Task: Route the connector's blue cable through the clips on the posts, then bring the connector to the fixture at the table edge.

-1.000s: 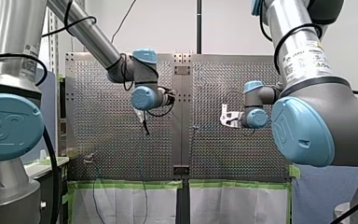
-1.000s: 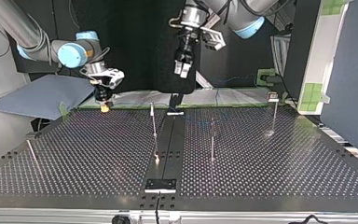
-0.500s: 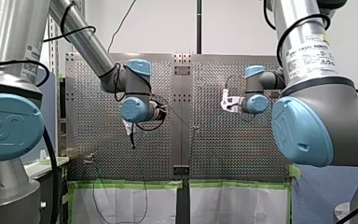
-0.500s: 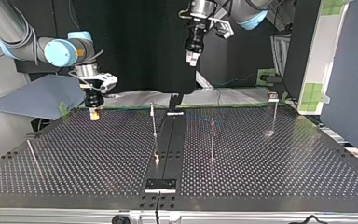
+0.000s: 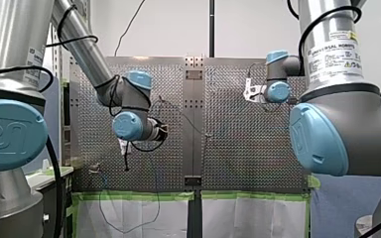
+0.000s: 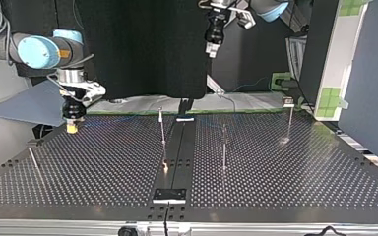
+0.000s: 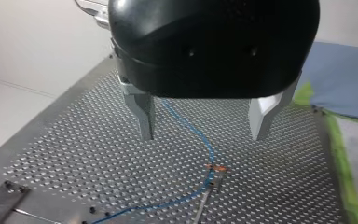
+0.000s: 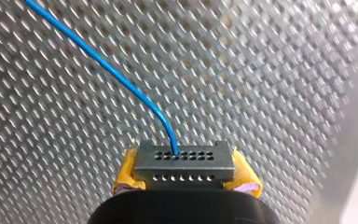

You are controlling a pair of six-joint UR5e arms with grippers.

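My right gripper (image 8: 186,181) is shut on the dark grey connector (image 8: 182,162), which sits between its yellow pads (image 8: 127,173). The blue cable (image 8: 98,60) leaves the connector's top and runs off over the perforated table. In the top view this gripper (image 6: 72,128) hangs just above the table at the far left. My left gripper (image 7: 203,136) is open with nothing between its metal fingers (image 7: 143,116). It hangs high above the table (image 6: 210,46). Under it the cable (image 7: 193,130) runs to a clip (image 7: 216,168) on a post.
Thin posts stand on the table in the top view: one near the middle (image 6: 162,125), one right of it (image 6: 224,145), one at the far right (image 6: 290,120), and a leaning one at the left (image 6: 33,162). A dark plate (image 6: 169,195) lies at the near edge.
My right gripper carried the connector toward the top view's left and down closer to the table. My left gripper rose and drifted right in that view, still open.
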